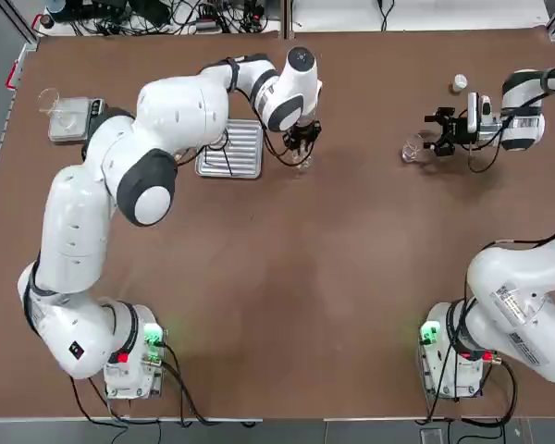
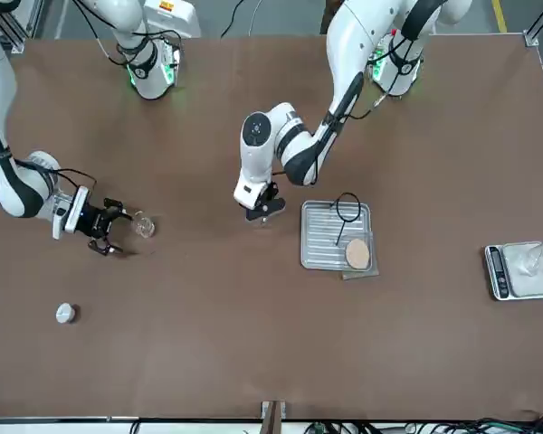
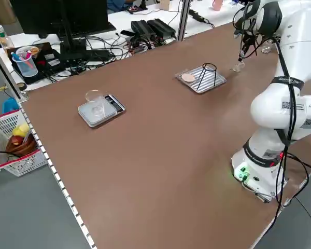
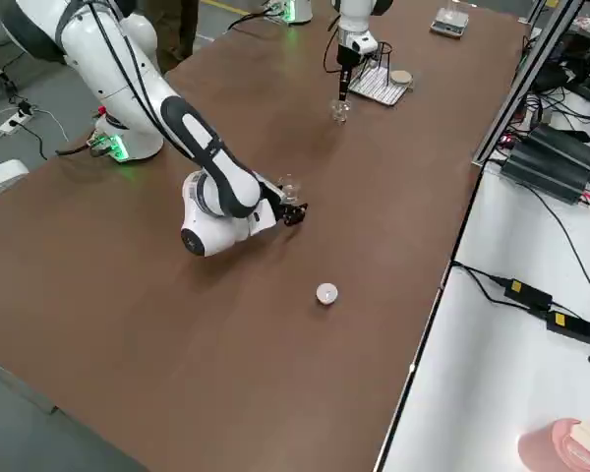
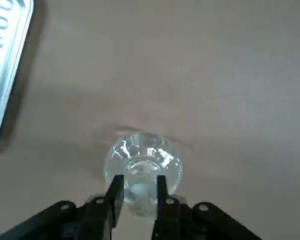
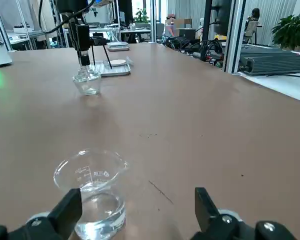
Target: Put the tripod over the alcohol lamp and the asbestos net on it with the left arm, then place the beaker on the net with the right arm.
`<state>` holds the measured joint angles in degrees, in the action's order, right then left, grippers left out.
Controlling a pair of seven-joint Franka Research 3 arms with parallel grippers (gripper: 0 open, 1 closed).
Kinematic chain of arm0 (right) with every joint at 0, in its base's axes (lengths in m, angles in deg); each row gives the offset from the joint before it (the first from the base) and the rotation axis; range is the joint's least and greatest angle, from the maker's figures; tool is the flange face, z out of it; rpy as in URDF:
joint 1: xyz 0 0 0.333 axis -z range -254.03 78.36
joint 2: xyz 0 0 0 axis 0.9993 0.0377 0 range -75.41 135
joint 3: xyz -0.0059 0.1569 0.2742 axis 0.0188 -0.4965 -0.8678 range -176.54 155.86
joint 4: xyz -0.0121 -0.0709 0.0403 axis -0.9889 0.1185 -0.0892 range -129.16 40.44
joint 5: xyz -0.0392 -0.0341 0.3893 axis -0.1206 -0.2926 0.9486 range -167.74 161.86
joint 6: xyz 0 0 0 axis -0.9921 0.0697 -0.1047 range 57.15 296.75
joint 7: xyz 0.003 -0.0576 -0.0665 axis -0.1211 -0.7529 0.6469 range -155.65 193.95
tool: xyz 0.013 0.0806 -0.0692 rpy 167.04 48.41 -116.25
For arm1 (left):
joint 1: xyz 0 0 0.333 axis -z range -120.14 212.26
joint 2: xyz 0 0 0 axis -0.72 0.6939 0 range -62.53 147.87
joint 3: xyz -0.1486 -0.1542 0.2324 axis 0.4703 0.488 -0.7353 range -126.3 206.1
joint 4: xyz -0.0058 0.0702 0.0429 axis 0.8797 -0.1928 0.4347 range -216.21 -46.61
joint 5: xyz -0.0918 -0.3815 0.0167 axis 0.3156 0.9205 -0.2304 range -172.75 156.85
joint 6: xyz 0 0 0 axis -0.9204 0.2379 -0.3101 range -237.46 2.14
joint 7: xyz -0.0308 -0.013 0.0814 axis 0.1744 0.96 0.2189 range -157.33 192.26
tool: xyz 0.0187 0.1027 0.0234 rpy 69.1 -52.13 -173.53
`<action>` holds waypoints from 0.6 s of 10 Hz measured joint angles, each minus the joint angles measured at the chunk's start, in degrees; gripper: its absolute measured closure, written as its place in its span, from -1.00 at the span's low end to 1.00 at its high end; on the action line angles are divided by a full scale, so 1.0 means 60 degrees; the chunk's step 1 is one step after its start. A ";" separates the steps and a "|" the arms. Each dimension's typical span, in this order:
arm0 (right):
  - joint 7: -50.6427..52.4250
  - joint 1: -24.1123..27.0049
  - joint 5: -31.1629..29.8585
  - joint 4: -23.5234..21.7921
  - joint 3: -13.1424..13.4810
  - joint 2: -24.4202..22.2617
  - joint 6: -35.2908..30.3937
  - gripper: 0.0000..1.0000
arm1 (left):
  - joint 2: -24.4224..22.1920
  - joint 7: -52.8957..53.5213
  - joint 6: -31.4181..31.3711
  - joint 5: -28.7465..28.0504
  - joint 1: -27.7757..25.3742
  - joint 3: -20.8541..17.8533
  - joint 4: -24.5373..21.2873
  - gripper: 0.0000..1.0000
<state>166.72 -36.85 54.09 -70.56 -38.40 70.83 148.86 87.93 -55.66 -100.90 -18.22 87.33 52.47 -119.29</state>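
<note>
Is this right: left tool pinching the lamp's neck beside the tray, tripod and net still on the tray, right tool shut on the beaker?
Not quite. The right tool is open: the right wrist view shows its fingers spread wide, with the beaker standing free between them, nearer one finger. The rest holds: the left tool pinches the alcohol lamp beside the tray, which still holds the tripod and asbestos net.

A clear glass alcohol lamp [image 5: 142, 170] and clear glass beaker [image 6: 92, 192] stand on a plain brown table [image 1: 287, 277]; the ribbed tray [image 2: 330, 237] is silver.
</note>
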 joint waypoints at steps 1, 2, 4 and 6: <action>0.0078 0.0000 -0.0002 -0.0002 0.0000 0.0015 -0.0012 -0.99 | -0.0001 0.0000 -0.0001 0.0000 0.0000 0.0000 0.0044 0.25; 0.0116 0.0002 -0.0009 -0.0021 0.0002 0.0026 -0.0028 -0.99 | -0.0002 0.0000 -0.0001 0.0000 -0.0001 -0.0002 0.0112 0.01; 0.0199 0.0013 -0.0019 -0.0106 0.0019 0.0043 -0.0076 -0.99 | -0.0072 0.0000 0.0022 0.0000 -0.0027 -0.0026 0.0283 -0.29; 0.0213 0.0028 -0.0025 -0.0184 0.0030 0.0067 -0.0142 -0.99 | -0.0432 0.0015 0.0271 -0.0002 -0.0291 -0.0081 0.0379 -0.30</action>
<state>168.00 -36.68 53.93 -71.67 -38.22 71.23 148.01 85.34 -55.57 -99.27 -18.23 85.59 51.99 -117.02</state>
